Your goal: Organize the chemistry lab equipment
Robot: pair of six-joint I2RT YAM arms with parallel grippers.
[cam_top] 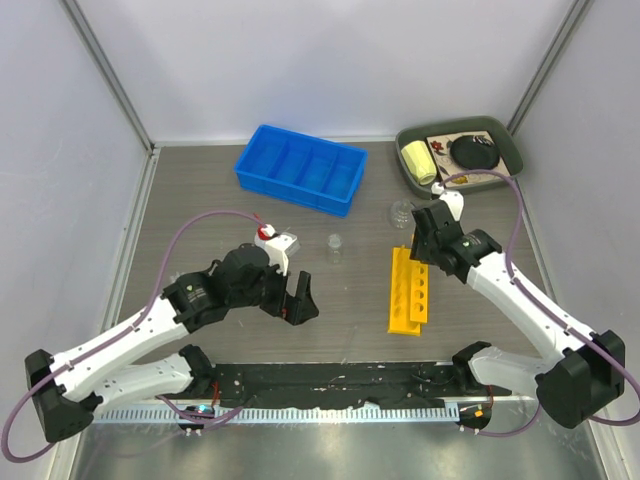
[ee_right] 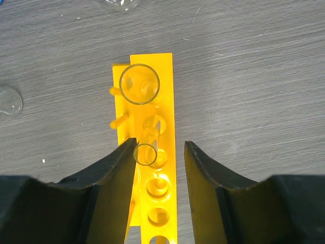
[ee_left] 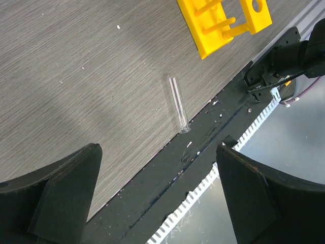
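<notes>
Tabletop from above: the yellow rack (cam_top: 410, 290) lies right of centre. A blue bin (cam_top: 300, 168) sits toward the upper middle and a dark green tray (cam_top: 510, 140) in the upper right corner. A small glass beaker (cam_top: 335, 248) stands between bin and rack, and a second glass vessel (cam_top: 402, 212) is just above the rack's top end. The white squeeze bottle (cam_top: 268, 235) with its red nozzle shows beside the left arm's wrist. The left gripper (cam_top: 300, 298) hangs left of centre, and the right gripper (cam_top: 425, 238) is over the rack's upper end.

Left wrist view: we see the left gripper (ee_left: 157, 152) with its fingers (ee_left: 66, 198) spread wide, holding nothing. A clear tube (ee_left: 179, 104) lies flat on the table in the middle of the frame. Its lower end reaches the black strip (ee_left: 203, 147). One end of the rack (ee_left: 223, 23) shows at the top.

Right wrist view: the right gripper (ee_right: 160, 145) straddles the rack (ee_right: 165, 91), its jaws apart. A wide clear tube (ee_right: 139, 84) stands in an upper hole. A slimmer tilted tube (ee_right: 146, 152) sits at the left finger (ee_right: 109, 183). It perhaps touches that finger; we cannot tell.
</notes>
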